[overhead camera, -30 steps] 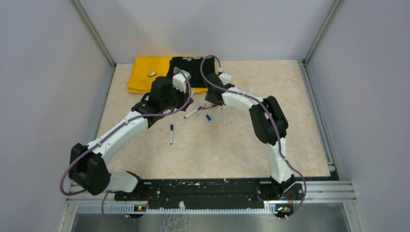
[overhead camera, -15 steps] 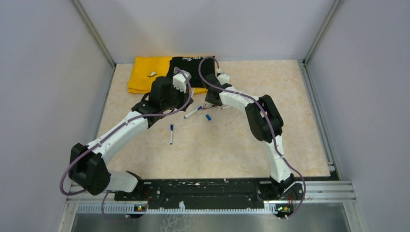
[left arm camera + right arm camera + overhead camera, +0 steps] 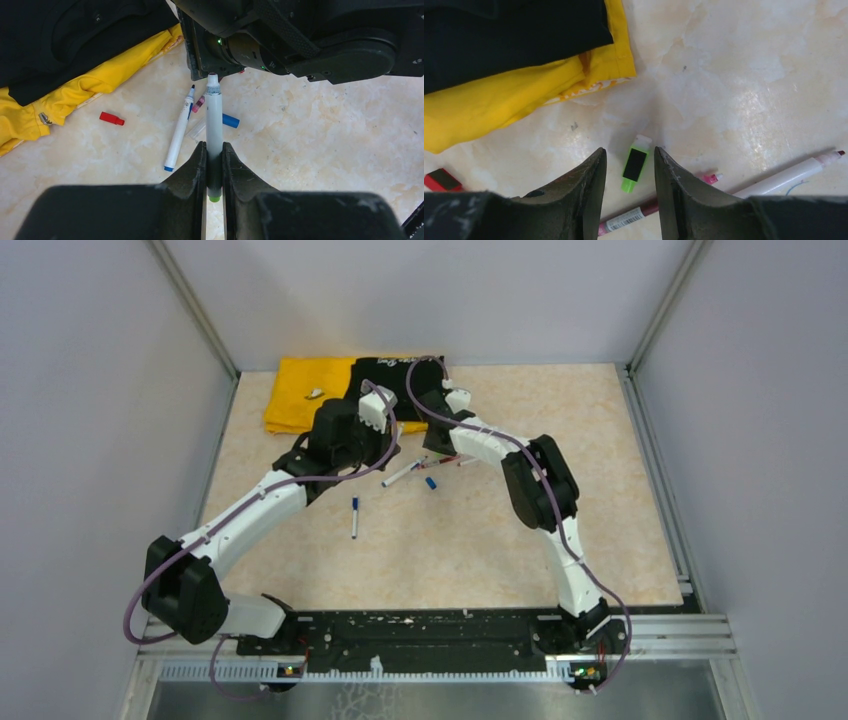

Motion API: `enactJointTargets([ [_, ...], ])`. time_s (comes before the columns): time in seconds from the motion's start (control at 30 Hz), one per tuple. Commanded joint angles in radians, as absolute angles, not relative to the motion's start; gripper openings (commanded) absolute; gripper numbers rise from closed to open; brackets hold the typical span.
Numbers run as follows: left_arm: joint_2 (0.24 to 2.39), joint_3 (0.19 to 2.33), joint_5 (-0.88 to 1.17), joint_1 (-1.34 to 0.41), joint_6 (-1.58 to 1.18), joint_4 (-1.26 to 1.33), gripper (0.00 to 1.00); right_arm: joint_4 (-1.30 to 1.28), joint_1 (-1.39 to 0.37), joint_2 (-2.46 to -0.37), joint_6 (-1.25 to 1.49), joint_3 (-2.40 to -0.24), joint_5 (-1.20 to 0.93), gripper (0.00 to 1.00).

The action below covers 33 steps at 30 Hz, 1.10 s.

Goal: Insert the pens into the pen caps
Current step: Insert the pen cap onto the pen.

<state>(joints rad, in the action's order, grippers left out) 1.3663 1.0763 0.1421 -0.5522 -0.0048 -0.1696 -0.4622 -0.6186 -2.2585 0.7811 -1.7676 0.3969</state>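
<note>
Between the fingers of my left gripper (image 3: pixel 214 165) a white pen (image 3: pixel 214 117) sits clamped, green end nearest me. My right gripper (image 3: pixel 629 155) stands apart around a green cap (image 3: pixel 634 165) lying on the bench (image 3: pixel 734 75). The label on the maroon pen (image 3: pixel 624 220) seems printed, but it is too blurred to read.

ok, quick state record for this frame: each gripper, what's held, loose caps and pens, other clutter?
left gripper: shut on green-ended pen, dark tip pointing away, uncapped
right gripper: open, fingers either side of green cap lying on the table; contact unclear
loose caps: red cap, blue cap
loose pens: blue-ended pen, pink-tipped pen
clutter: black cloth on yellow cloth
</note>
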Motion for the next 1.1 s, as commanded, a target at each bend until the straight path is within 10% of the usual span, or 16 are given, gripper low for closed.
enactJointTargets([
  [0.0,1.347,1.088,0.147,-0.560,0.015,-0.173,0.00,-0.480,-0.614,-2.276,0.759,-1.811,0.421,0.40],
  [0.63,1.350,1.090,0.150,-0.560,0.014,-0.175,0.00,-0.410,-0.614,-2.243,0.662,-1.783,0.375,0.17],
  [1.07,1.316,1.059,0.231,-0.560,0.005,-0.126,0.00,0.040,-0.612,-1.836,0.566,-1.404,0.271,0.00],
])
